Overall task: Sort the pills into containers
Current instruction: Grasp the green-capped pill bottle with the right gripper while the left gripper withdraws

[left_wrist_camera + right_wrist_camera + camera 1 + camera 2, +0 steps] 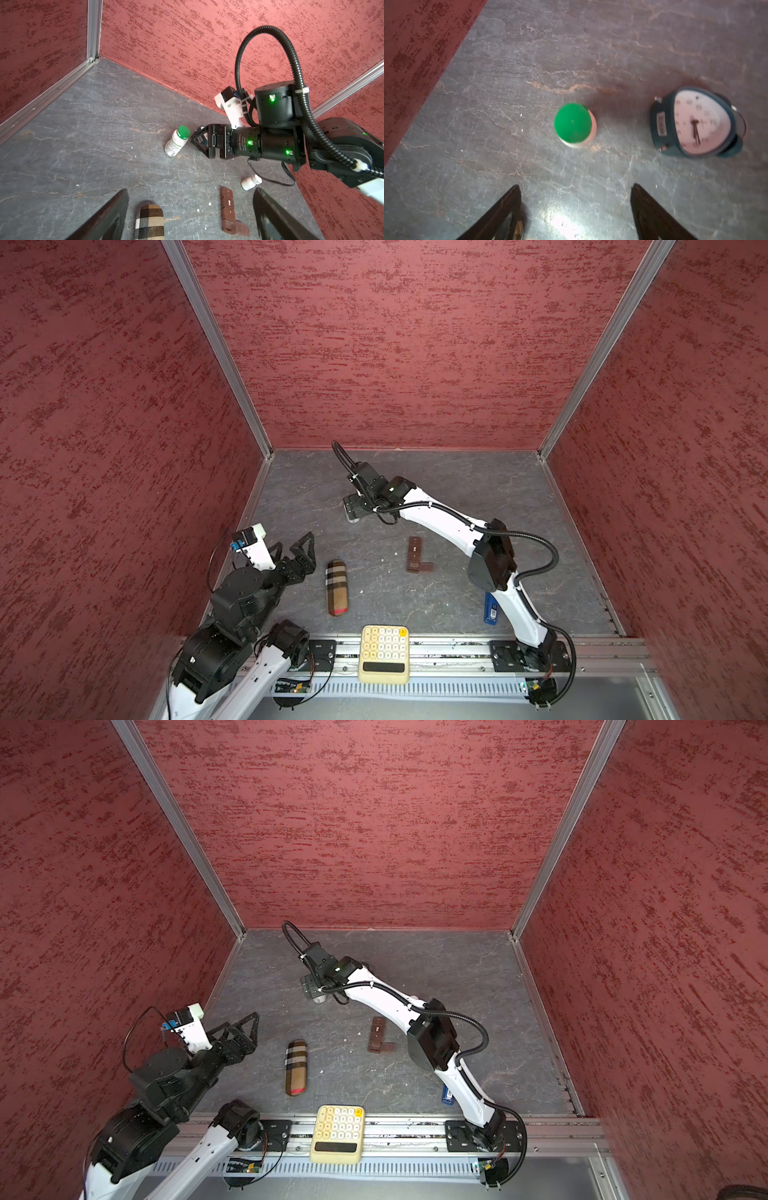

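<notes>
You'll find little to read here. On the brown pill box, one cell bears white letters that look like "WED"; the marks on its other cells are too small to make out. The clock has digits round its dial, but they are blurred, and only what looks like a 12 and a 2 comes through. The bottle with the green cap carries a printed label, too fine to read. The calculator keys show marks you cannot read.
</notes>
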Available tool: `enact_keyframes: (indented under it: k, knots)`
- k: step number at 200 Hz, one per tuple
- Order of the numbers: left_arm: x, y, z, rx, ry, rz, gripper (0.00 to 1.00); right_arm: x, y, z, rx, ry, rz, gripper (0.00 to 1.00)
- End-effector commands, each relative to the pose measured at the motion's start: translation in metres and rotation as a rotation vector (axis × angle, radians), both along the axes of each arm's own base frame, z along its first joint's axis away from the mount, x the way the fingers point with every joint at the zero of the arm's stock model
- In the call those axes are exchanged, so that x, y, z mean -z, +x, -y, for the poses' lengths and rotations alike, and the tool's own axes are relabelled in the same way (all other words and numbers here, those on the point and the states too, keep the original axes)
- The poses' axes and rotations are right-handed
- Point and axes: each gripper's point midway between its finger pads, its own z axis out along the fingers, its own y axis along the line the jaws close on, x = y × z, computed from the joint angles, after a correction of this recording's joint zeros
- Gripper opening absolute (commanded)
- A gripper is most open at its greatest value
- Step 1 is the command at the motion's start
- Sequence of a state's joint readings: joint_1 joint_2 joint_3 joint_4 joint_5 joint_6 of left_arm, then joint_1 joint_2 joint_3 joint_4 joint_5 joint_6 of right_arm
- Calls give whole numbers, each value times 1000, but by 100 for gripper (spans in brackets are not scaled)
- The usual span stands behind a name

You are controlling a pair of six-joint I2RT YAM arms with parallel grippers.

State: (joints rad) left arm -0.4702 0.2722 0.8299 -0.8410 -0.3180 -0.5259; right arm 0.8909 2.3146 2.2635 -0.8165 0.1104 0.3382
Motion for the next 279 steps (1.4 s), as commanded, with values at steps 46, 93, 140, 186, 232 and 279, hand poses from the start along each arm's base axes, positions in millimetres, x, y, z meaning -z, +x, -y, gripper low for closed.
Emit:
enact_keyframes:
  k: [46,93,140,186,232,279]
  knots:
    - [6,1,-5,-30,13,-13,94,19,22,-14,-219,-55,51,89]
    - [9,4,-3,-28,18,-29,94,31,28,-24,-286,2,21,89]
    - [11,6,-1,-26,16,-39,94,40,32,-37,-323,52,17,83]
    - [11,6,-2,-28,21,-43,94,45,38,-45,-327,76,37,76]
    - [12,6,-2,-30,24,-47,94,50,42,-43,-316,52,48,66]
    - [12,6,-1,-26,20,-46,94,59,42,-41,-307,35,37,67]
